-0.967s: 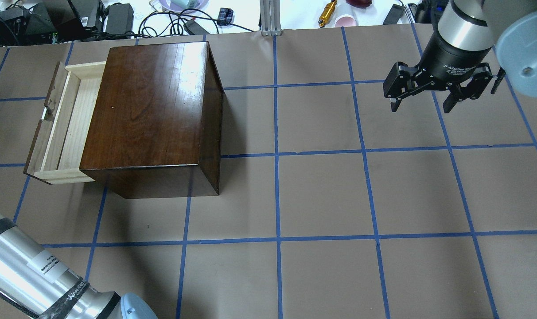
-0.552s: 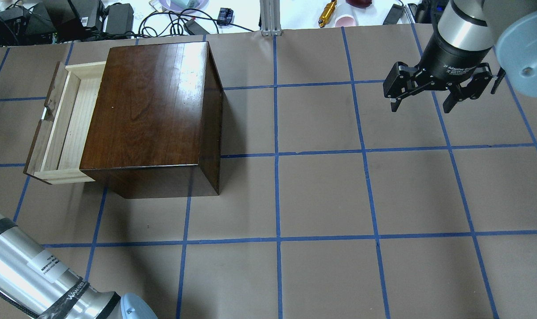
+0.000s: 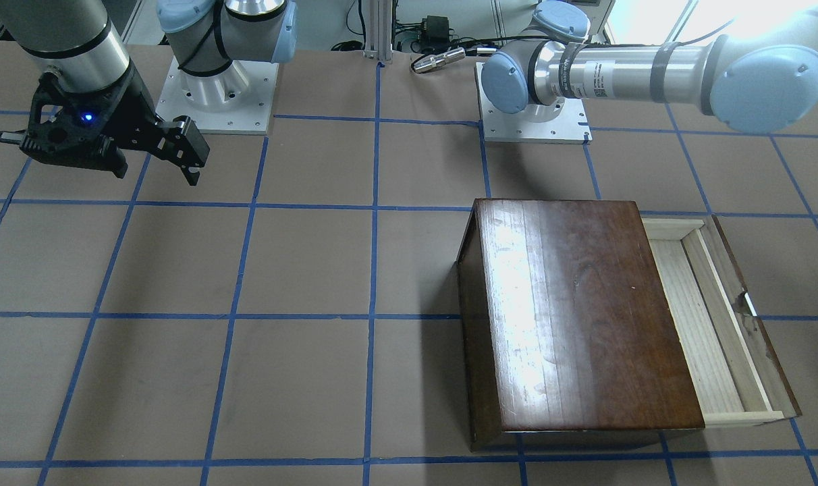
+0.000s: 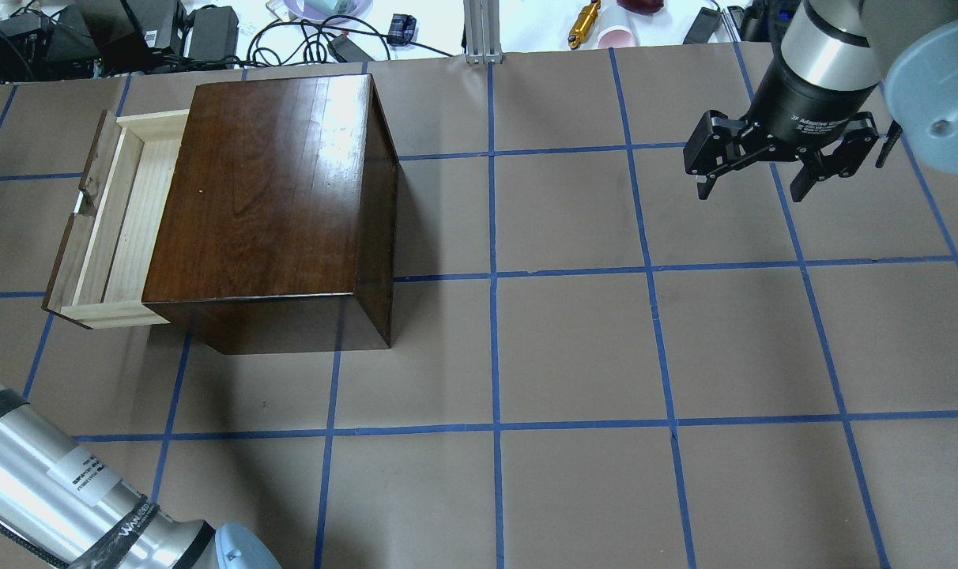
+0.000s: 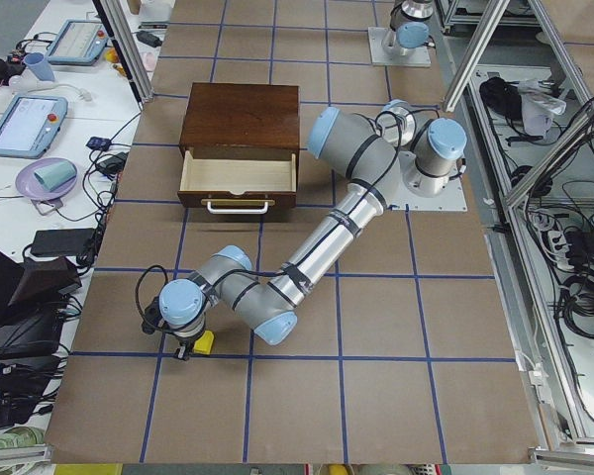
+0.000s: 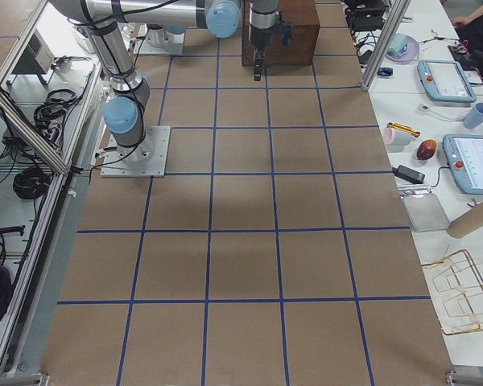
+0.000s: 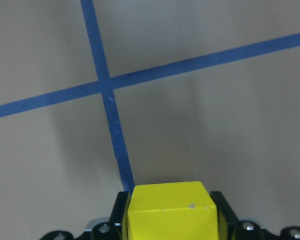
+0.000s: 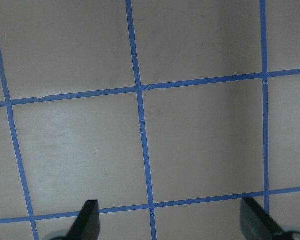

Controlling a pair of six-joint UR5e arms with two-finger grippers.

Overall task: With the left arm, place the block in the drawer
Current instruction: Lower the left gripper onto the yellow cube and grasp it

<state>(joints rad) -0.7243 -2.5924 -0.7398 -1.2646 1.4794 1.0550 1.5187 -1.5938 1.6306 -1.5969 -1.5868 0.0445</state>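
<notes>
Yellow block (image 7: 169, 212): sits between the two black fingers (image 7: 122, 210) of the left end effector (image 5: 185, 346). The end effector is clenched on it, pads flush to both flanks in the wrist view. It is low over the table (image 4: 574, 340), near the end on the robot's left.
Left arm (image 5: 327, 237): reaches out long from its base, past the cabinet, with the last links doubling back toward the block.
Drawer (image 4: 127, 225): pulled out of the dark cabinet (image 4: 265, 197), pale wood floor bare, open upward.
Key relation: in the left side view the drawer lies up-view from the held block, with a stretch of table between them. Its front panel (image 5: 240, 201) and pale handle face the end effector, so the block would have to come in over that panel.
Long axis: the drawer's opening runs crosswise to that line of approach, wide side to side and narrow front to back. The narrow span is likely what the drop must hit.
Nearer arm: the left, by a wide margin.
Right end effector (image 4: 752, 190): released and empty, hovering on the far side of the cabinet, well apart from the drawer.
Step judged: lift, before the carry toward the drawer; nothing placed yet.
</notes>
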